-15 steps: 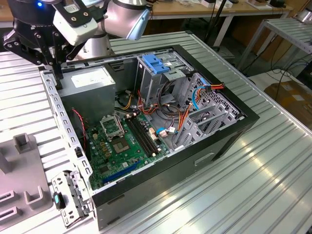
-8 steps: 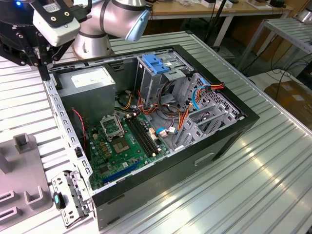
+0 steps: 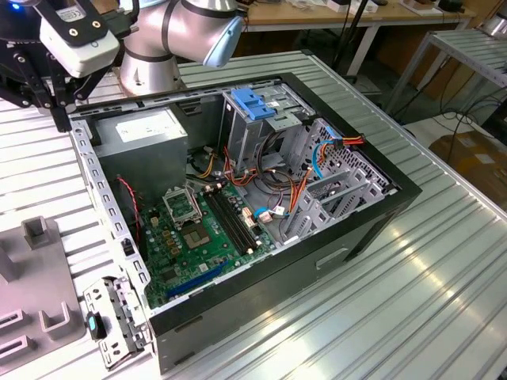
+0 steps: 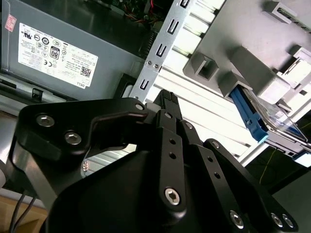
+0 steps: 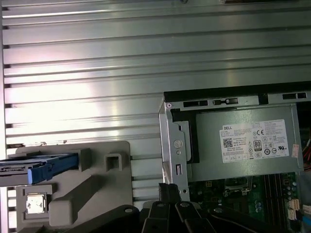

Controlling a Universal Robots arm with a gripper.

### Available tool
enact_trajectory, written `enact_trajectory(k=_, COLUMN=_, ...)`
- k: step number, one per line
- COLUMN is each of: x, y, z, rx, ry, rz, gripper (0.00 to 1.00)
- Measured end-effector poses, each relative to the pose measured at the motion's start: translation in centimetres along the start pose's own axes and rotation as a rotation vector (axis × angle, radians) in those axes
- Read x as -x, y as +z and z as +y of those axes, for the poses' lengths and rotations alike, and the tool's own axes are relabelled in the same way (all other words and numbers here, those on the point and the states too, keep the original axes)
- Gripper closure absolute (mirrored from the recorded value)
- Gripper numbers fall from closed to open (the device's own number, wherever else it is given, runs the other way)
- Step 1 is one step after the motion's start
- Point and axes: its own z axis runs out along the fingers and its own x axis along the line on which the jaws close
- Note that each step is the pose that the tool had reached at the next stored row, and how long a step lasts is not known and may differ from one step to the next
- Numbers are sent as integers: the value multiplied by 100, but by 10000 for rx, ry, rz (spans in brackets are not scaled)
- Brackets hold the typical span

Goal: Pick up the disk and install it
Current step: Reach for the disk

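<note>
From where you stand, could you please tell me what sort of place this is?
Probably a robotics lab bench for PC assembly: an opened PC case sits on a ribbed metal table, the disk waits in a grey fixture beside it, and wooden workbenches stand behind.

The arm [image 3: 170, 36] enters at the top of the exterior view, and a grey joint with a blue cap is turned toward that view's right. The wrist [image 3: 75, 36], in a white housing, sits at the upper left and tips downward. Below it the black gripper [image 3: 58, 119] points down. In both wrist views its linkages spread from a wide base and fold inward. The fingers [image 4: 171, 127] lie pressed together, jaws closed, and the tips make one narrow point.
</note>
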Motion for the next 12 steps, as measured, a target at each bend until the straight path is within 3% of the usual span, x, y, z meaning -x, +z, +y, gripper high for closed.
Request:
enact_trajectory(k=5, x=-17, y=-1, z=-2, rx=-1, ry=1, rz=0, gripper=89)
enact_trajectory(k=12, x=-167, y=-2, z=-12, rx=0, ry=1, rz=0, gripper=89)
